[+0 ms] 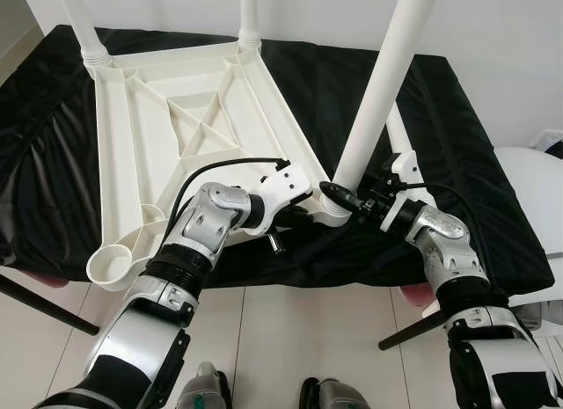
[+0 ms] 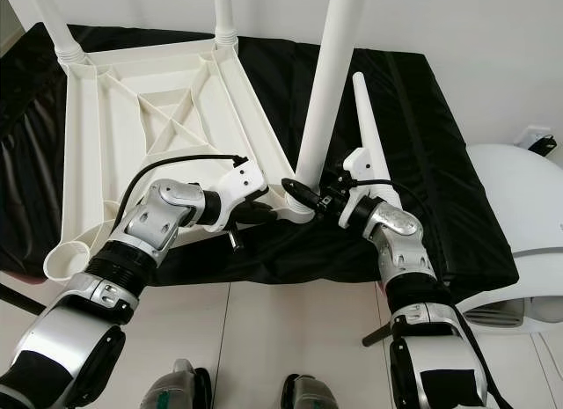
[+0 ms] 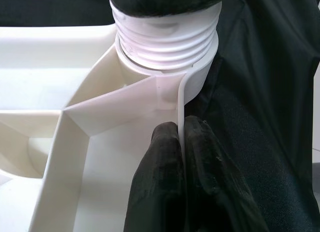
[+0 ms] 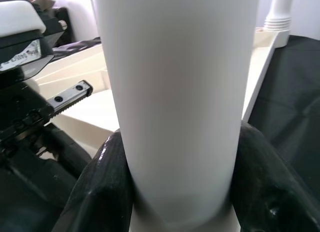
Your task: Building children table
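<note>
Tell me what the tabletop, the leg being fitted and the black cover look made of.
Tabletop: looks like moulded white plastic, matte, with thin stiffening ribs and a threaded corner socket.
Leg: smooth white tube, slight sheen, probably plastic; held by the right tool.
Black cover: thin glossy sheet, creased and reflective, likely plastic film or coated fabric.
Left tool pinches the tabletop wall.

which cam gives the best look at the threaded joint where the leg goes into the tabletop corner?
Left wrist view: the threaded joint is close and sharp, its ridges seated in the tabletop corner socket, the left pincer clamping the rim below. Both eye views show that corner small, partly behind the pincers. Right wrist view shows the leg shaft held by the right pincer, no threads.
</note>
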Controlling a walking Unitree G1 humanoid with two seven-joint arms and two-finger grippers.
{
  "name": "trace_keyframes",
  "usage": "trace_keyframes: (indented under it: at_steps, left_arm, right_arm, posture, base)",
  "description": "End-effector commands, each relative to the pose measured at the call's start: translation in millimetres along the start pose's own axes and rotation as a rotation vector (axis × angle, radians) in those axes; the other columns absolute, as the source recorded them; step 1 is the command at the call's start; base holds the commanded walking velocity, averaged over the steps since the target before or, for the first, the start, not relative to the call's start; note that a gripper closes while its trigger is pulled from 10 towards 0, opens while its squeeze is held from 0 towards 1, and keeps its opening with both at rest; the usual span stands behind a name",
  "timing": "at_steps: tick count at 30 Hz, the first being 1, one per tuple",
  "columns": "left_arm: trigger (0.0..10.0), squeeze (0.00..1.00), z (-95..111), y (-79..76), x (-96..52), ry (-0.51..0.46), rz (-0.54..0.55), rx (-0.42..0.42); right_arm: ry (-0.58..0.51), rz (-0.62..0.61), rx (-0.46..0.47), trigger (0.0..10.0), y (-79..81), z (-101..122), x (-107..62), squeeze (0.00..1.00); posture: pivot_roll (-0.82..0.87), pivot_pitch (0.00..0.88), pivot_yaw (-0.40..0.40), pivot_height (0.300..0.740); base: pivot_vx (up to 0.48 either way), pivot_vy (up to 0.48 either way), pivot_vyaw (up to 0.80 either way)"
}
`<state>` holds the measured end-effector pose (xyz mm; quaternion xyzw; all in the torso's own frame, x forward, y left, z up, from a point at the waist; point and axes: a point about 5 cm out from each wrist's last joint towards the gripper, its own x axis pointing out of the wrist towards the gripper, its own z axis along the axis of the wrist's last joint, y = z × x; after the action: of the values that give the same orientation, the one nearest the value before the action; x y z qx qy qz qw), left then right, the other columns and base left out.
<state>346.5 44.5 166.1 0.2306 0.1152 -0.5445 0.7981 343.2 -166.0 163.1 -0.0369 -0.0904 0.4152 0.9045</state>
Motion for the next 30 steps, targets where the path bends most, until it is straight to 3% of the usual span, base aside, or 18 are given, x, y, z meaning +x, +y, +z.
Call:
trace_keyframes:
  at_steps: [1, 10, 13, 20, 30]
  left_arm:
    - [10.0, 0.0, -4.4, 6.3, -0.5, -0.001, 0.165, -0.023]
    - [10.0, 0.0, -3.7, 6.3, 0.5, -0.003, 0.164, -0.024]
    - [10.0, 0.0, -4.3, 5.6, 1.1, -0.003, 0.163, -0.027]
    - [10.0, 0.0, -5.0, 5.0, 1.9, -0.003, 0.164, -0.029]
    - [10.0, 0.0, -7.8, 6.1, 1.9, 0.002, 0.176, -0.033]
  right_arm:
    - [-0.066, -0.059, 0.044, 0.0, 2.9, 3.4, 1.1, 0.0]
    - [-0.106, -0.21, 0.058, 0.0, 17.4, 4.3, 4.6, 0.0]
    - [-0.122, -0.309, 0.083, 0.0, 30.8, 3.6, 11.0, 0.0]
    - [-0.117, -0.452, 0.125, 0.0, 45.1, 2.1, 19.0, 0.0]
    - [-0.077, -0.622, 0.112, 0.0, 62.9, 0.2, 28.6, 0.0]
  posture:
    - [0.0, 0.088, -0.036, 0.74]
    - [-0.01, 0.094, -0.035, 0.74]
    - [-0.01, 0.095, -0.038, 0.74]
    - [-0.01, 0.09, -0.043, 0.74]
    - [-0.01, 0.069, -0.048, 0.74]
  base:
    - [0.0, 0.0, 0.0]
    - [0.0, 0.0, 0.0]
    - [0.0, 0.0, 0.0]
    - [0.0, 0.0, 0.0]
    - [0.0, 0.0, 0.0]
